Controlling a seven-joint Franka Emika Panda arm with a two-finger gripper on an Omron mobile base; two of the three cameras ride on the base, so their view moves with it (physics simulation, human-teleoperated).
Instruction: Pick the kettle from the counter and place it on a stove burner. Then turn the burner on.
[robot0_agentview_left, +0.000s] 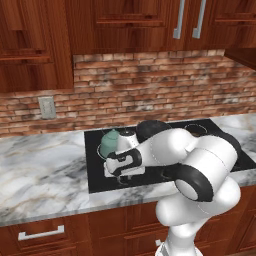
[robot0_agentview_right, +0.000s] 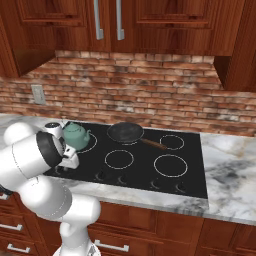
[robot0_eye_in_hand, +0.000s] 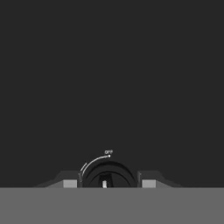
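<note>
The kettle (robot0_agentview_right: 76, 135) sits on the burner ring (robot0_agentview_right: 88, 145) at the far left corner of the cooktop (robot0_agentview_right: 190, 170), so the knob (robot0_eye_in_hand: 107, 176) at the cooktop's front edge is what matters now: small, rigid and probably smooth, best pinched across its sides. The tool (robot0_eye_in_hand: 109, 183) straddles it, partly open; whether its tips touch the knob I cannot tell. The kettle's lid hides any contents; the pan (robot0_agentview_right: 125, 133) beside it looks empty.
</note>
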